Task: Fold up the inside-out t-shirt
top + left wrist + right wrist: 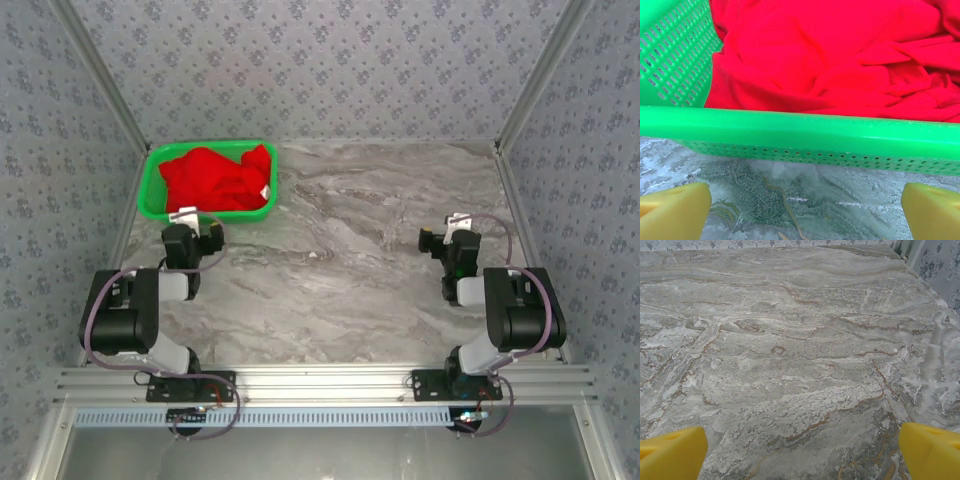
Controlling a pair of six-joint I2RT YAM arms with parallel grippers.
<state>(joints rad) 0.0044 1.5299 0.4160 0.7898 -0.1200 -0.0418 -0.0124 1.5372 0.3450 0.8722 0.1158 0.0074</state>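
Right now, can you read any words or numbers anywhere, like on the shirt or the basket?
No words or numbers can be read anywhere.
Tag on the shirt: white, too small to read.
Basket: plain green, no label showing.
Wallpaper: just a flowery pattern, no writing.

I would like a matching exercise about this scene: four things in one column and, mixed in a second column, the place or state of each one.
Things
1. t-shirt
2. basket
3. left gripper
4. right gripper

Places or states
A. open, over the bare marble table
B. green, at the table's far left corner
C. red, crumpled inside the basket
D. open, low over the table, facing the basket's near rim

Pairs: 1-C, 2-B, 3-D, 4-A
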